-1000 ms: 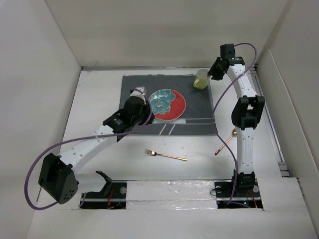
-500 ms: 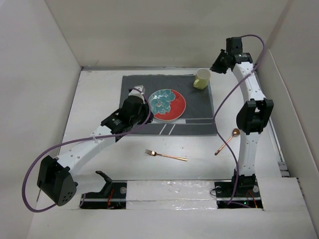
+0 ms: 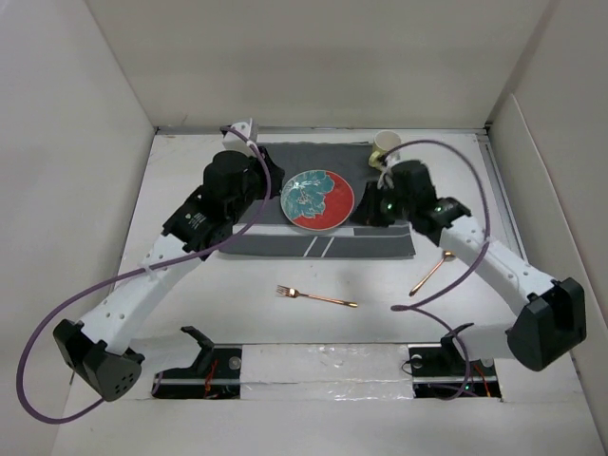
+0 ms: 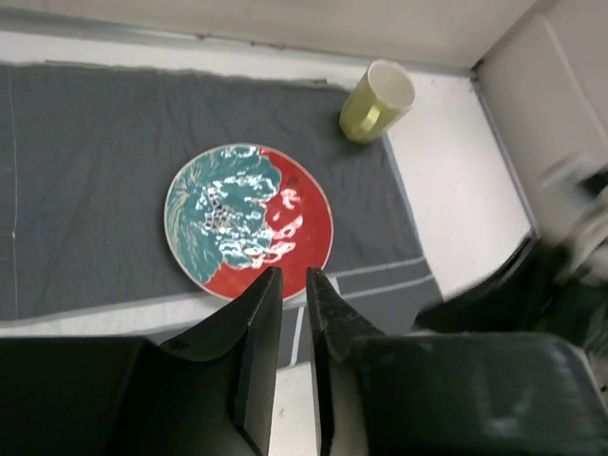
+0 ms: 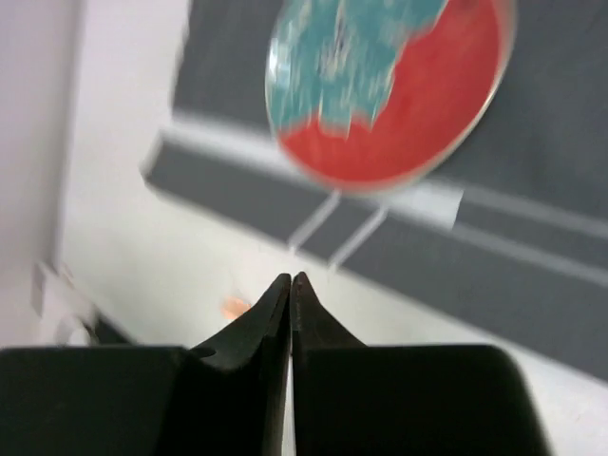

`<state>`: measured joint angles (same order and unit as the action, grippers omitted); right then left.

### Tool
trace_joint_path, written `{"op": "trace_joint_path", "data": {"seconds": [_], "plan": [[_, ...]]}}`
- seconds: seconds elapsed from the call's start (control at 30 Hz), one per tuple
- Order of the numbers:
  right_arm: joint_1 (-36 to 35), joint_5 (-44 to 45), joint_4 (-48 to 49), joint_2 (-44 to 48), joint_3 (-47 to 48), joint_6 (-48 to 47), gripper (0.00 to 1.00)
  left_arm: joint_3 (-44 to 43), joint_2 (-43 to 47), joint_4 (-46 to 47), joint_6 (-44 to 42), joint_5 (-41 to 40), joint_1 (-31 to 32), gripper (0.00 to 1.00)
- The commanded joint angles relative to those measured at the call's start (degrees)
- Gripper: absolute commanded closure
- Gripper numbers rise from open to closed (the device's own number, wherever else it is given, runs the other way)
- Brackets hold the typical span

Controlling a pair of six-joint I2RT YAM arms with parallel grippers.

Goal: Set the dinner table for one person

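On the white dinner table (image 3: 190, 285) lies a dark grey striped placemat (image 3: 285, 237) (image 4: 85, 171). A red and teal plate (image 3: 318, 199) (image 4: 249, 218) (image 5: 389, 85) sits on it, with a yellow-green mug (image 3: 385, 144) (image 4: 377, 100) upright at its far right corner. A copper fork (image 3: 316, 296) and spoon (image 3: 432, 271) rest on the bare table in front. My left gripper (image 3: 267, 178) (image 4: 293, 274) hangs above the plate's left side, shut to a thin slit, empty. My right gripper (image 3: 369, 209) (image 5: 291, 277) is just right of the plate, shut, holding nothing.
White walls (image 3: 85, 142) enclose the table on the left, back and right. Both arm bases and loose purple cables (image 3: 57, 323) occupy the near edge. The right arm (image 4: 570, 275) appears blurred at the right of the left wrist view.
My right arm swung from the mug at the back to the plate's right side and its jaws closed. My left arm rose away from the plate and its jaws narrowed.
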<state>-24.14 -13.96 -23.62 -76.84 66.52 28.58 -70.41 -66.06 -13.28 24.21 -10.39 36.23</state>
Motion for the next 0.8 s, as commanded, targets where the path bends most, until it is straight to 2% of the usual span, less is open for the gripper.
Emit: {"op": "trace_joint_path", "data": {"seconds": [0.0, 0.1, 0.23, 0.37, 0.4, 0.6, 0.77], "plan": [[-6.3, 1.4, -1.6, 2.0, -7.1, -3.8, 0.73, -3.9, 1.5, 0.0, -2.3, -1.6, -0.8, 0.85], [-12.7, 3.1, -2.0, 3.8, -11.8, -5.5, 0.51, -5.4, 1.4, 0.4, -3.0, -2.2, -0.8, 0.75], [-19.6, 6.9, -2.8, 1.9, -11.7, -8.5, 0.47, -7.0, 1.1, 0.6, -4.0, -1.7, -1.9, 0.66], [-26.0, 9.2, -3.3, -5.0, -8.4, -12.9, 0.45, -8.4, 1.5, 0.4, -4.1, -1.6, -1.9, 0.6], [-28.9, 10.1, -4.5, -9.7, -5.6, -14.5, 0.45, -9.3, 2.0, 0.0, -4.3, -2.1, -1.9, 0.58], [-36.7, 15.7, -5.7, -18.6, -2.1, -17.4, 0.45, -13.3, 4.2, -1.7, -5.9, -3.6, -2.4, 0.56], [-38.5, 17.2, -2.5, -22.6, -1.2, -17.6, 0.45, -14.1, 6.3, -3.3, -5.7, -4.2, -2.4, 0.55]]}}
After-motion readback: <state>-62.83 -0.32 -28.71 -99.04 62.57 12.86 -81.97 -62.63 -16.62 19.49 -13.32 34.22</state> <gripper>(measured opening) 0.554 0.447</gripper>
